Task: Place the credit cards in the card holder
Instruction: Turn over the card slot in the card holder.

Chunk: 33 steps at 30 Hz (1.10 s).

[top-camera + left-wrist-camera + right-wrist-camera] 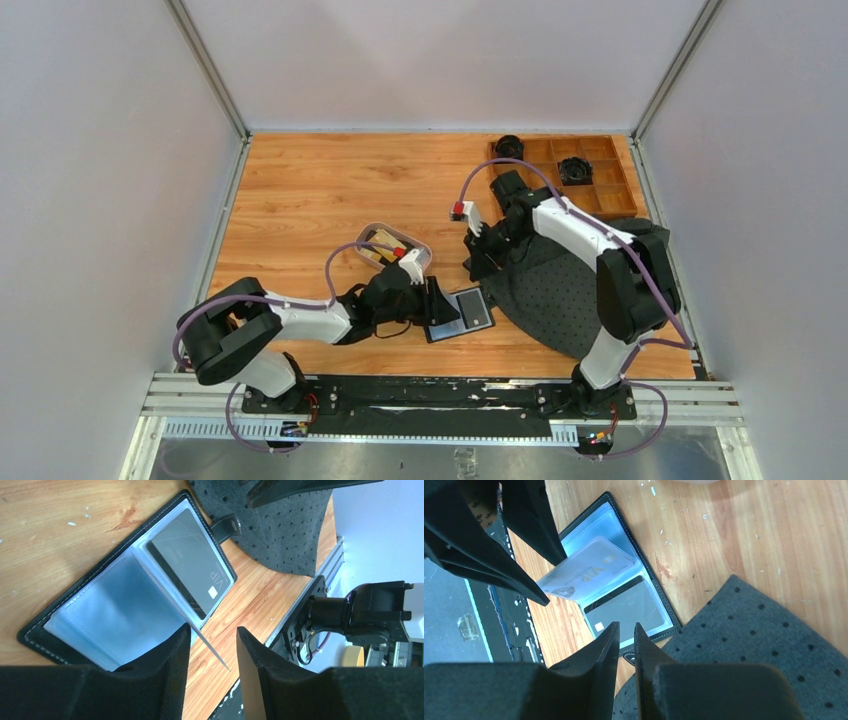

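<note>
Broadly, the wooden table (pixel 300 190) carries everything. On my right side lies the dark dotted mat (pixel 545 300), and the wooden compartment box (pixel 612 200) sits at the far right corner. The oval tray (pixel 420 243) is in front of my left arm, near the middle of the table.

Next in size, the card holder (pixel 107 612) lies open and flat on the wood, between the tray and the mat, with its snap tab touching the mat's edge. 1 clear leaf (pixel 556 587) stands up from its spine.

Then the credit cards. 1 black card (pixel 192 565) sits in the pocket on the tab side. 1 pale card (pixel 589 569) appears to sit inside the raised leaf. The gold cards (pixel 383 248) lie in the tray, well apart from any finger.

My left gripper (pixel 212 629) hangs low over the holder's near edge, its fingers partly spread. The thin edge of the leaf stands in the gap, close to 1 finger, and I cannot tell whether it touches. My right gripper (pixel 626 626) hovers just behind the holder with only a slim slit between the fingers and nothing in it.

I judge 2 cards housed and the gold ones left to do. The next move calls for a pick from the tray while my left fingers prop the leaf so a free pocket shows.
</note>
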### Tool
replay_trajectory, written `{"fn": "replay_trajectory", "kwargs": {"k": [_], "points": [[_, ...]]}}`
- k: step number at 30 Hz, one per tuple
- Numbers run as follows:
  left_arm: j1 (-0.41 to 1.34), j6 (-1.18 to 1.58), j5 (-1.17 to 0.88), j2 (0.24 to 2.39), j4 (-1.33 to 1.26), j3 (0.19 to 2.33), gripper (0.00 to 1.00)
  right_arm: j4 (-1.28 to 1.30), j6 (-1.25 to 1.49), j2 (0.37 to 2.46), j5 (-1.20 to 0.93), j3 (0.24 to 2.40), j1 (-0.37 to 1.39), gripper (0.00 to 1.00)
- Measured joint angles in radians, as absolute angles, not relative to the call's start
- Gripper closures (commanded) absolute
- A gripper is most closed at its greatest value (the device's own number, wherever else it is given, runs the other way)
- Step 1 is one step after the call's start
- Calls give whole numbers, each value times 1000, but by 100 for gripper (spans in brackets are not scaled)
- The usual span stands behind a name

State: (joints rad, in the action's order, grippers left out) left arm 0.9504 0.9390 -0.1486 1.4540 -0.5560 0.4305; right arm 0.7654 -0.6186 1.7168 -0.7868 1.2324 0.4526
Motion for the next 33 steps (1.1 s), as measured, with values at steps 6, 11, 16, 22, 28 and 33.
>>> {"fn": "replay_trajectory", "kwargs": {"k": [6,11,16,22,28,33], "points": [[950,940,-179,1505,-556,484,55,771,-622,1670,-810,1232,417,79],[950,940,-204,1542,-558,539,52,772,-622,1622,-822,1232,388,79],[950,939,-231,1607,-566,589,51,776,-635,1534,-839,1230,329,74],[921,927,-268,1612,-564,591,51,778,-702,1386,-839,1198,303,69],[886,833,-259,1398,-421,605,45,778,-794,1188,-770,1174,302,24],[869,655,-171,1177,-202,710,16,744,-805,1037,-781,1174,302,20]]}}
